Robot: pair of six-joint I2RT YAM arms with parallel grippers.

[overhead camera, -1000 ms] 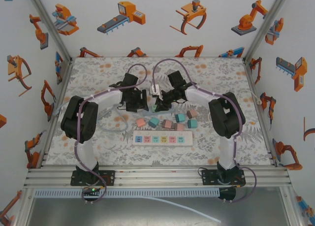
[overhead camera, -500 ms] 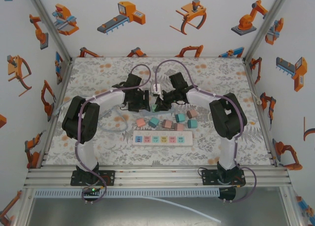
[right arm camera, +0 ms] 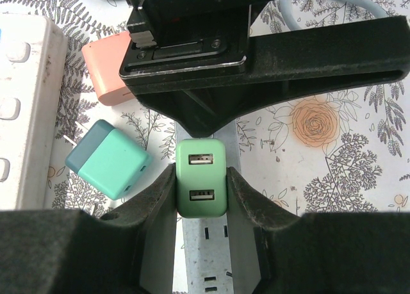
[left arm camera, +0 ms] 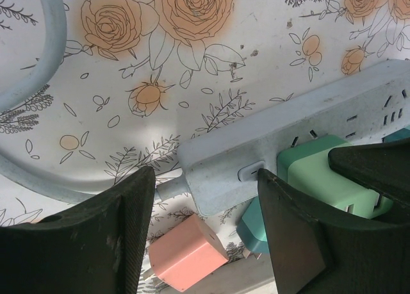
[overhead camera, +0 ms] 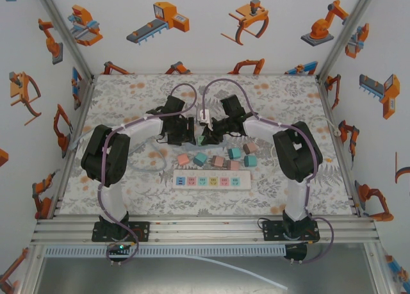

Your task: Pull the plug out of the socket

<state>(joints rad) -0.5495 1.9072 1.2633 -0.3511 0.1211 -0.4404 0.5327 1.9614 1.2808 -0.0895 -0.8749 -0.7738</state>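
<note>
The right gripper has its jaws pinching the mint-green, rounded plastic USB charger plug by its two flat sides. The plug stands on the pale grey-blue plastic power strip at mid-table, and I cannot tell whether its prongs have lifted at all. The left gripper has its jaws spread, straddling the strip's switch end where the pale blue cable leaves it.

Over the last second, the overhead view shows the left arm edging rightward onto the strip. For the last half-second both arms barely move. I judge that the brace and the grip are now set and the pull itself is not yet made.

A salmon-pink plug block, a teal plug block and a white power strip lie nearby.
</note>
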